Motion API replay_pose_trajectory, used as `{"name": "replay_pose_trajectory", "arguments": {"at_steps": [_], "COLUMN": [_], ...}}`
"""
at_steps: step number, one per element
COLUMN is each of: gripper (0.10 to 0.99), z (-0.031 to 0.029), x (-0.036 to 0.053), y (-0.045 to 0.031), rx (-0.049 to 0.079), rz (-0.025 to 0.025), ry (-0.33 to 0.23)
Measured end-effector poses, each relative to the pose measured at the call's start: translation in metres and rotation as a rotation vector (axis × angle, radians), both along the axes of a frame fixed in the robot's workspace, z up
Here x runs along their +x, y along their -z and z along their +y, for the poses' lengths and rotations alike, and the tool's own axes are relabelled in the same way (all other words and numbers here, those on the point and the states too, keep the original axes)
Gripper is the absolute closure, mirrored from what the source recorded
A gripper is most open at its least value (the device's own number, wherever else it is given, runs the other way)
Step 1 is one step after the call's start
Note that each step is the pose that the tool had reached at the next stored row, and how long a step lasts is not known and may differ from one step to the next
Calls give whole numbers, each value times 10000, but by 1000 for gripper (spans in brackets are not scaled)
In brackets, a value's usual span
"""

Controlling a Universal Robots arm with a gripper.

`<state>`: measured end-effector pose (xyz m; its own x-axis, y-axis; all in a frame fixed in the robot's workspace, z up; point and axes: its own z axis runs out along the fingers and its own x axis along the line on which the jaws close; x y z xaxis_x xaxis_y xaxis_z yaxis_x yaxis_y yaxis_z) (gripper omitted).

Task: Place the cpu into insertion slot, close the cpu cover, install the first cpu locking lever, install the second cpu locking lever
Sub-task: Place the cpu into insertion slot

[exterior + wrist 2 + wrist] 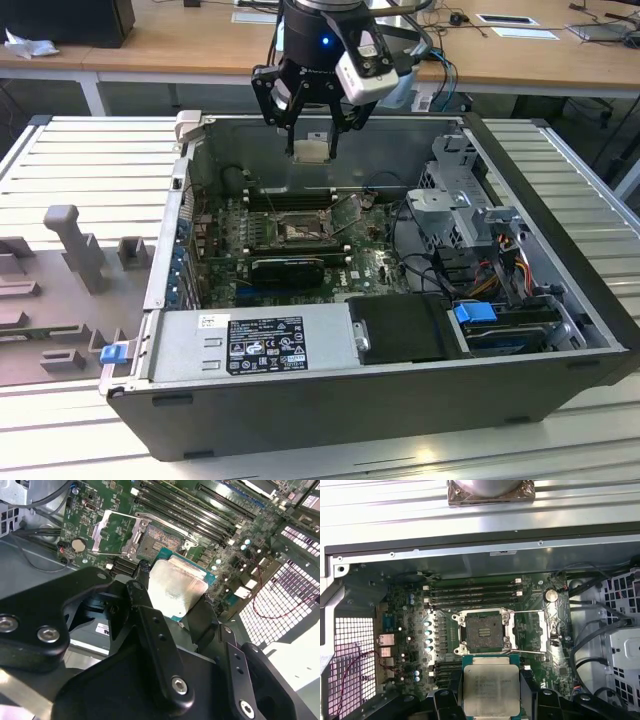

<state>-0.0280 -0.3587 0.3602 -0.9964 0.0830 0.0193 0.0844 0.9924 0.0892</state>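
My gripper [311, 152] hangs above the open computer case, shut on the cpu [311, 150], a pale silver square held flat between the fingertips. Both wrist views show the cpu [175, 587] [491, 685] clamped by the black fingers [145, 597], well above the green motherboard. The insertion slot [300, 233] [159, 541] [483, 630] lies bare below, a dark square in a silver surround. The cpu cover [107, 530] [542, 630] stands flipped open beside the socket, on the exterior view's right of it [346, 210].
Long black memory slots [472, 592] run beside the socket. A labelled power supply [250, 345] fills the case's near side, and a metal drive cage [460, 210] with cables stands at the exterior view's right. Grey fixtures [70, 250] sit outside the case at the left.
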Motion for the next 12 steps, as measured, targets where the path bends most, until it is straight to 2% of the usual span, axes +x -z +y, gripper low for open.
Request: {"name": "replay_pose_trajectory", "arguments": {"at_steps": [12], "gripper": [541], "z": [0], "x": [0], "y": [1], "rx": [0], "rz": [0], "ry": [336]}}
